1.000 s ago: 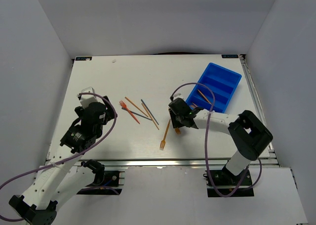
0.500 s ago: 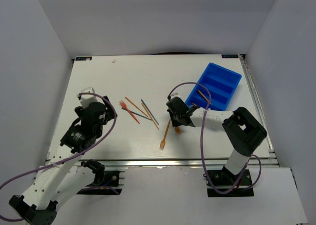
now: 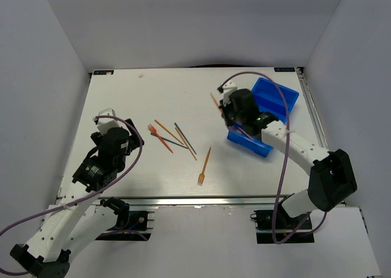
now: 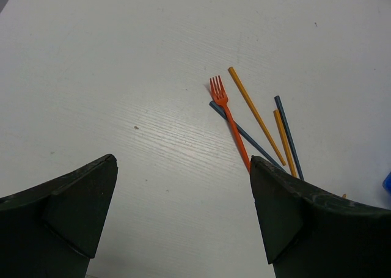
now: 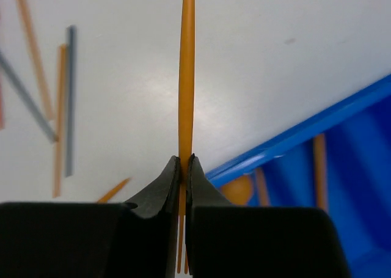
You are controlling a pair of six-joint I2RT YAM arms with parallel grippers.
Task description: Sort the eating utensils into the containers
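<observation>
Right gripper (image 5: 183, 168): clamped shut on an orange fork (image 5: 187, 76), held above the left rim of the blue tray (image 5: 293, 137).
Left gripper (image 4: 182, 167): jaws wide, holding nothing, at the table's left.
Done: an orange spoon (image 5: 235, 191) and orange stick (image 5: 319, 168) lie in the tray.
Left to do: red fork (image 4: 229, 116), second orange fork (image 3: 203, 166), orange chopsticks (image 4: 256, 116) and blue-grey chopsticks (image 4: 288, 134) lie mid-table.

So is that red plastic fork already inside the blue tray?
No, the red plastic fork lies on the white table, well left of the blue plastic tray.
</observation>
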